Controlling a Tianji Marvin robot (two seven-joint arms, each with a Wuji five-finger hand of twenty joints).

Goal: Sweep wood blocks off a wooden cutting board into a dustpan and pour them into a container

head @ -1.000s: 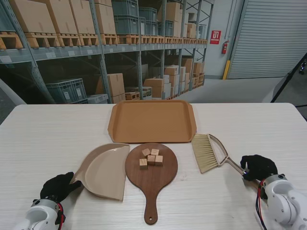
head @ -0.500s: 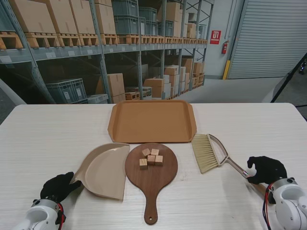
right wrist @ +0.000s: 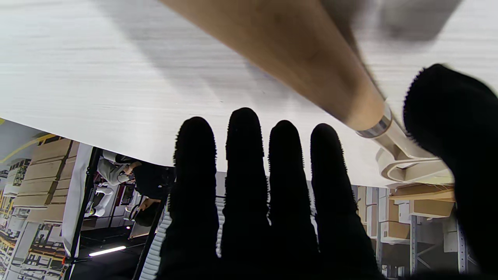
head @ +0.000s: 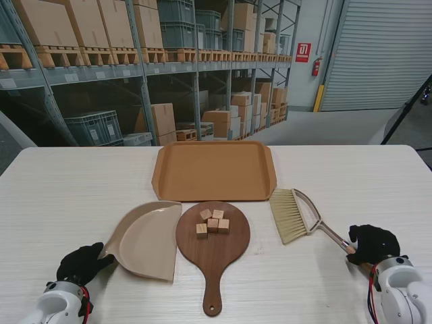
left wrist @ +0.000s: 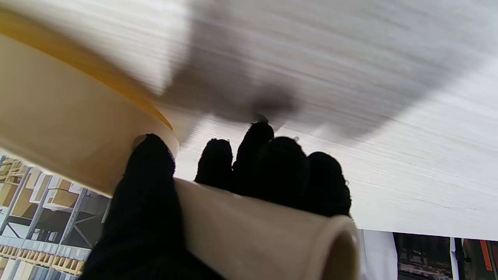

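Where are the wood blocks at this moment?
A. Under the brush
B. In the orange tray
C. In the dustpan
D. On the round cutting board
D. The wood blocks sit together on the round cutting board, between the dustpan and the brush.

Five pale wood blocks (head: 212, 222) cluster on the dark round cutting board (head: 213, 251); beige dustpan (head: 150, 237) handle sits in the left hand's fingers (left wrist: 218, 163).

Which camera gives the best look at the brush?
The stand view: it shows the whole brush, bristles to handle, right of the board. The right wrist view shows only its blurred handle up close. The left wrist view misses it.
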